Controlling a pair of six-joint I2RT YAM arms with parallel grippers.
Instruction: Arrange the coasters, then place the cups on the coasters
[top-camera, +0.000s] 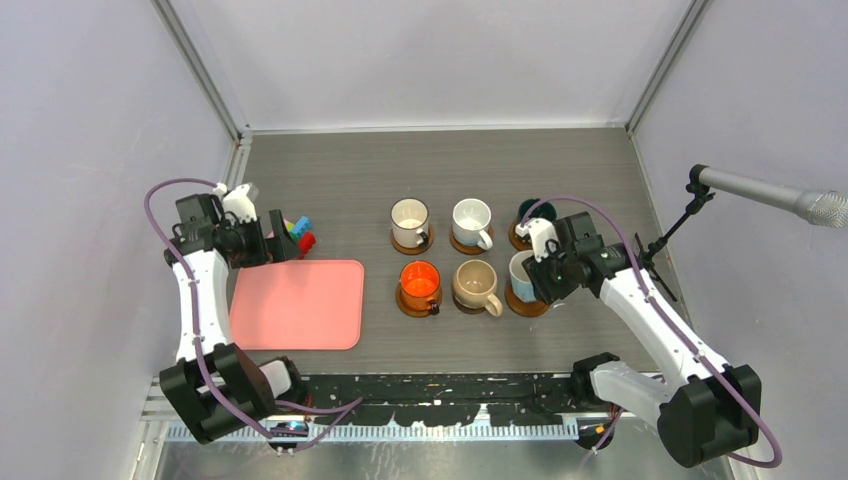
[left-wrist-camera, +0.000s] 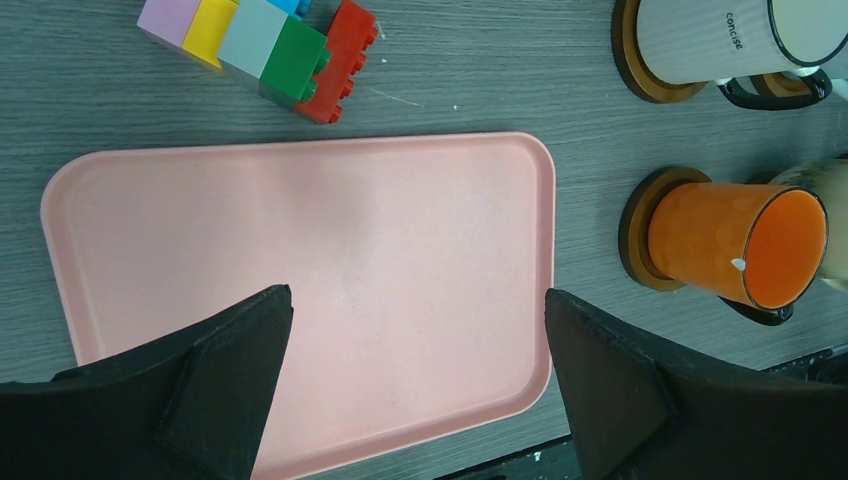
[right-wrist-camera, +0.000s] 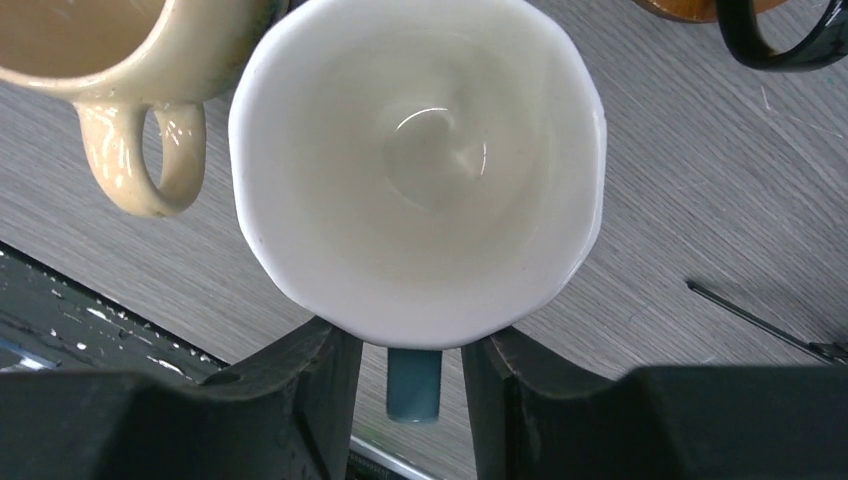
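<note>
Six cups stand on brown coasters in two rows of three. The back row holds a white cup with a dark handle (top-camera: 410, 222), a white cup (top-camera: 471, 220) and a dark green cup (top-camera: 530, 210). In front are the orange cup (top-camera: 420, 282), the tan cup (top-camera: 474, 284) and the light blue cup (top-camera: 522, 277) on its coaster (top-camera: 527, 306). My right gripper (right-wrist-camera: 413, 350) straddles the blue cup's handle (right-wrist-camera: 413, 385), jaws slightly apart with a gap on each side; its white inside (right-wrist-camera: 420, 170) fills the right wrist view. My left gripper (left-wrist-camera: 418, 310) hangs wide open over the pink tray (left-wrist-camera: 300, 250), holding nothing.
Colourful toy blocks (left-wrist-camera: 270, 45) lie just behind the pink tray (top-camera: 297, 303). The orange cup (left-wrist-camera: 740, 245) on its coaster (left-wrist-camera: 637, 240) stands right of the tray. A microphone on a stand (top-camera: 760, 192) reaches in from the right, near the right arm.
</note>
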